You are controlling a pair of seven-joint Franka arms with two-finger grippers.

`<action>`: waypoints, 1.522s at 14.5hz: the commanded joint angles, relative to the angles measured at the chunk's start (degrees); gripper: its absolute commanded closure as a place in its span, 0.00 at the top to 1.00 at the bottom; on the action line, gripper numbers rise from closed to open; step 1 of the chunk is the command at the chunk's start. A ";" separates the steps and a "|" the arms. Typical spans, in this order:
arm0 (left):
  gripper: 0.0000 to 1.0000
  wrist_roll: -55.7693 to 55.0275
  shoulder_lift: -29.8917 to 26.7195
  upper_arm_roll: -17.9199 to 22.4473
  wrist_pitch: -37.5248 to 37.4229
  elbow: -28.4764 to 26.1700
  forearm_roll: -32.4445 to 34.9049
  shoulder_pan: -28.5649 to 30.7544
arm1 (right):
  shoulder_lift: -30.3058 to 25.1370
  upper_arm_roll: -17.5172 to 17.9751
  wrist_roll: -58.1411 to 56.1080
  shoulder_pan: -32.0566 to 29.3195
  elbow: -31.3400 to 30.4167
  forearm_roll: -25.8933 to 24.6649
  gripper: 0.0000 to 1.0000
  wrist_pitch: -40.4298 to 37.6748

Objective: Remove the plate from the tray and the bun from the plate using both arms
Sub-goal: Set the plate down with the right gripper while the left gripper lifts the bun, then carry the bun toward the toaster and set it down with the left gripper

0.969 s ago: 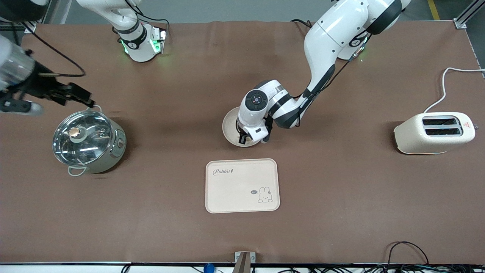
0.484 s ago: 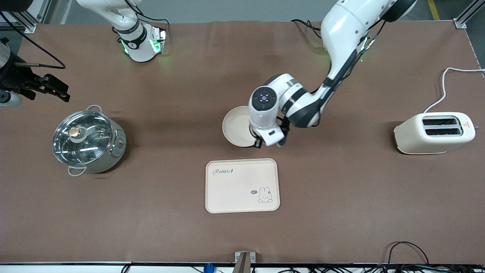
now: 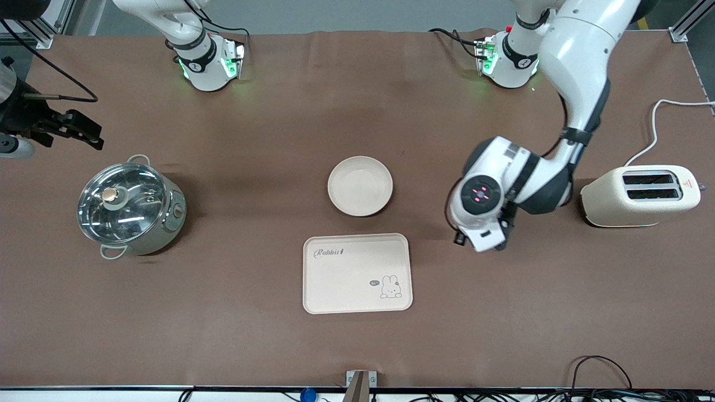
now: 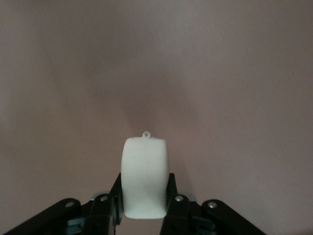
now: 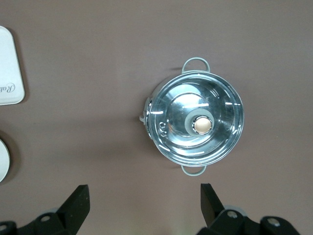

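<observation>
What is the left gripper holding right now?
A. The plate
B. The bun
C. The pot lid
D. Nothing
B: in the left wrist view the left gripper has its fingers shut on the pale bun, over bare table.

Plate (image 3: pixel 360 186) sits bare on the table — tray (image 3: pixel 357 273) just nearer the camera. Left gripper (image 3: pixel 484 239) hangs between plate and toaster (image 3: pixel 640 196).

A rectangular cream tray (image 3: pixel 357 273) with a rabbit drawing lies on the brown table (image 3: pixel 234 329). Toward the right arm's end from it stands a glass-lidded steel pot (image 3: pixel 129 208); toward the left arm's end, a cream two-slot toaster (image 3: pixel 640 196), both slightly farther from the front camera
</observation>
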 commanded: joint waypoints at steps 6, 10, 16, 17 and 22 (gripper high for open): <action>0.46 8.93 6.56 -0.68 5.60 -0.85 2.99 10.47 | -0.02 0.15 -6.05 -3.36 0.39 -0.63 1.00 -0.63; 1.00 10.96 6.30 -0.77 5.70 -1.12 2.99 11.01 | -0.11 0.24 -6.14 -3.09 0.39 -0.54 1.00 -1.16; 1.00 31.64 -1.42 -1.29 0.01 0.72 2.03 11.10 | -0.11 0.42 -6.14 -2.91 0.30 -0.45 1.00 -1.24; 1.00 36.75 -2.74 -1.38 -2.10 1.42 1.42 11.10 | -0.11 0.42 -6.14 -2.91 0.30 -0.45 1.00 -1.24; 1.00 57.41 -11.70 -1.65 -7.92 5.12 -2.63 11.19 | -0.11 0.33 -6.32 -2.91 0.39 1.30 1.00 -1.25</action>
